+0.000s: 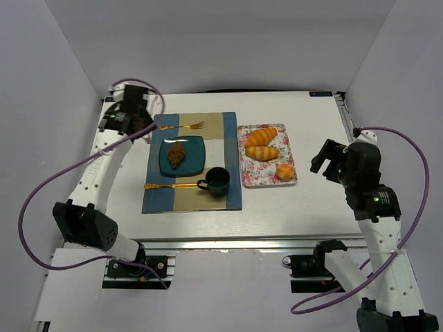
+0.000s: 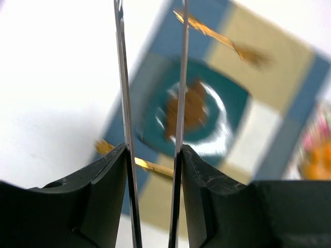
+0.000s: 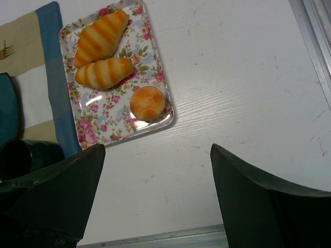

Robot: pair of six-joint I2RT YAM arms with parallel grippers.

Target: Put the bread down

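Apparently placed already, the small dark chocolate-brown ridged croissant-shaped bread [image 1: 176,155] lies on the square teal plate [image 1: 196,144], the left end effector [image 1: 131,119] partly closed, holding metal tongs above the bench, the right end effector [image 3: 158,196] open.

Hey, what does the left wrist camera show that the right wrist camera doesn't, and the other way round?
Left wrist only: the dark brown bread on the teal plate, and a gold utensil on the placemat beside the plate. Right wrist only: the dark mug, plus a clear look at the floral tray, holding an upper croissant, a lower croissant and a round bun. Both: the placemat, the plate (just its edge in the right wrist view), the gold fork, and the tray, a pink-and-orange blur at the left wrist view's edge.
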